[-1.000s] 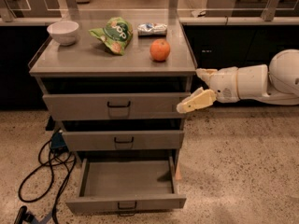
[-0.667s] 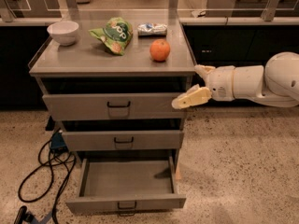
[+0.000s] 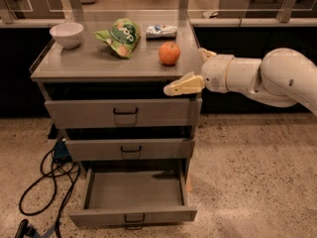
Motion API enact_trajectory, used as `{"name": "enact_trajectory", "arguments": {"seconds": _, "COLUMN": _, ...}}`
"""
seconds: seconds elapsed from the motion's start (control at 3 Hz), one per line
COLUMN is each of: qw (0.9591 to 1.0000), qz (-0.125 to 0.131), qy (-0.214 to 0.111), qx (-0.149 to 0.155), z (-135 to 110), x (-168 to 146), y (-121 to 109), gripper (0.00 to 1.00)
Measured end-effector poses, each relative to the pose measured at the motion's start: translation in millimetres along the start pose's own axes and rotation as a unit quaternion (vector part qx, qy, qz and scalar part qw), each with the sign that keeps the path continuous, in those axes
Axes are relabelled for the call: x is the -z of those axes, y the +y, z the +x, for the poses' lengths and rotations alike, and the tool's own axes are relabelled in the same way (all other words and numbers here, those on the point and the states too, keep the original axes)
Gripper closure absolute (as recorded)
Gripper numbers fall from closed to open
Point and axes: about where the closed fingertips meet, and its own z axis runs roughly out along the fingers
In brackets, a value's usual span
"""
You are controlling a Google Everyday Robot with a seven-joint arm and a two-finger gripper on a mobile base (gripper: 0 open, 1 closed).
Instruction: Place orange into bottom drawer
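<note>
The orange (image 3: pixel 169 53) sits on the right side of the grey cabinet top (image 3: pixel 89 66), near its front edge. The bottom drawer (image 3: pixel 132 215) is pulled out and its inside shows bare. My gripper (image 3: pixel 192 70) is at the cabinet's front right corner, just right of the orange and slightly lower. It is open and empty. One cream finger (image 3: pixel 182 86) points left below the top's edge. The other finger (image 3: pixel 206 54) shows behind it, beside the orange.
A white bowl (image 3: pixel 66 34), a green snack bag (image 3: pixel 119 36) and a small silver packet (image 3: pixel 161 30) lie on the cabinet top. Two upper drawers (image 3: pixel 124 113) stand slightly ajar. Black cables (image 3: pixel 44 182) lie on the floor at the left.
My gripper has moved left and a little up, closer to the orange and the cabinet's right corner. The orange and drawers have not moved.
</note>
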Motion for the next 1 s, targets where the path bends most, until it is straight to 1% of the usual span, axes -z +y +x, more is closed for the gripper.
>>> {"name": "enact_trajectory", "arguments": {"seconds": 0.33, "qw": 1.0000, "qz": 0.000, "qy": 0.000, "qx": 0.000, "z": 0.0, "x": 0.0, "y": 0.0, "gripper": 0.00}}
{"name": "enact_trajectory", "arguments": {"seconds": 0.67, "qw": 0.9994, "qz": 0.034, "qy": -0.004, "qx": -0.001, "z": -5.5, "x": -13.0, "y": -16.3, "gripper": 0.00}}
{"name": "enact_trajectory", "arguments": {"seconds": 1.0, "qw": 0.9948, "qz": 0.101, "qy": -0.008, "qx": -0.009, "z": -17.0, "x": -40.4, "y": -57.0, "gripper": 0.00}}
